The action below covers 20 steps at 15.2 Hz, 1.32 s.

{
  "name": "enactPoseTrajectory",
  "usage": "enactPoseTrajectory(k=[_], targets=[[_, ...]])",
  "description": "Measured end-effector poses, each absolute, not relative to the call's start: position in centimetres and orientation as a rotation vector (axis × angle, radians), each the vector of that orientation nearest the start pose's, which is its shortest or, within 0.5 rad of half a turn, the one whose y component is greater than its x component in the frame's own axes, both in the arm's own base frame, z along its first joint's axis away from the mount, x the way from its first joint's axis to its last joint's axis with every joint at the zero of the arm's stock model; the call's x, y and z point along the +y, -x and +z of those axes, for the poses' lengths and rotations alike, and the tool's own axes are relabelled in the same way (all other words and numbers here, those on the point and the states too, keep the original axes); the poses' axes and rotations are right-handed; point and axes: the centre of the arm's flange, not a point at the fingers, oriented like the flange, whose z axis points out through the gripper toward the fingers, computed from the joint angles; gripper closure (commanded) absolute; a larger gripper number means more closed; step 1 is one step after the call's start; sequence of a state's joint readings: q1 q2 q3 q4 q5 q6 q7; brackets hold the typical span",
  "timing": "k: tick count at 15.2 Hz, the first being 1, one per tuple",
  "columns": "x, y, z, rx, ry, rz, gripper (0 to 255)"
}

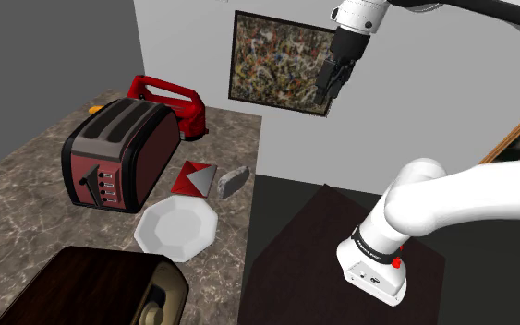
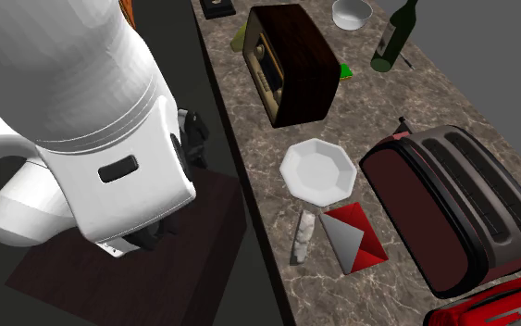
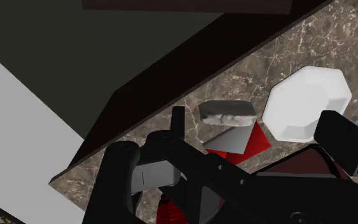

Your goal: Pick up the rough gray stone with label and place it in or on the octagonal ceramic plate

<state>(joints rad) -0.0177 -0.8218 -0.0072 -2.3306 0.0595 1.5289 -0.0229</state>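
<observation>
Fingers [image 3: 121, 172] wide and empty, so lower the black gripper [image 1: 328, 90] square across the rough gray stone [image 1: 235, 181], staying clear of the white octagonal plate [image 1: 176, 226]

Rough grey stone [image 1: 234, 181] lies flat near the white octagonal plate [image 1: 176, 227], just apart.

stone [image 1: 235, 181]: rough grey | plate [image 1: 175, 226]: smooth matt white | counter [image 1: 27, 194]: veined brown marble | radio [image 2: 291, 60]: dark glossy wood

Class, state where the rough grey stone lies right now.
In the shoulder view the rough grey stone lies on the marbled counter by its right edge, beside the red-and-grey square packet, up and right of the white octagonal plate.
</observation>
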Motion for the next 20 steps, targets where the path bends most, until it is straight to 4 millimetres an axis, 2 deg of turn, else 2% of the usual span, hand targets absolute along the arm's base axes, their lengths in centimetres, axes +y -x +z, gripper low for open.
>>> enactPoseTrajectory(k=[3, 10, 14, 20], targets=[[-0.5, -30.0, 59.8, -0.094, 3.073, -0.041, 0], [-1.8, -34.0, 52.2, -0.6, 3.002, -0.092, 0], [-1.0, -37.1, 47.3, -0.896, 2.921, -0.12, 0], [0.6, -40.9, 41.1, -1.316, 2.746, -0.164, 0]])
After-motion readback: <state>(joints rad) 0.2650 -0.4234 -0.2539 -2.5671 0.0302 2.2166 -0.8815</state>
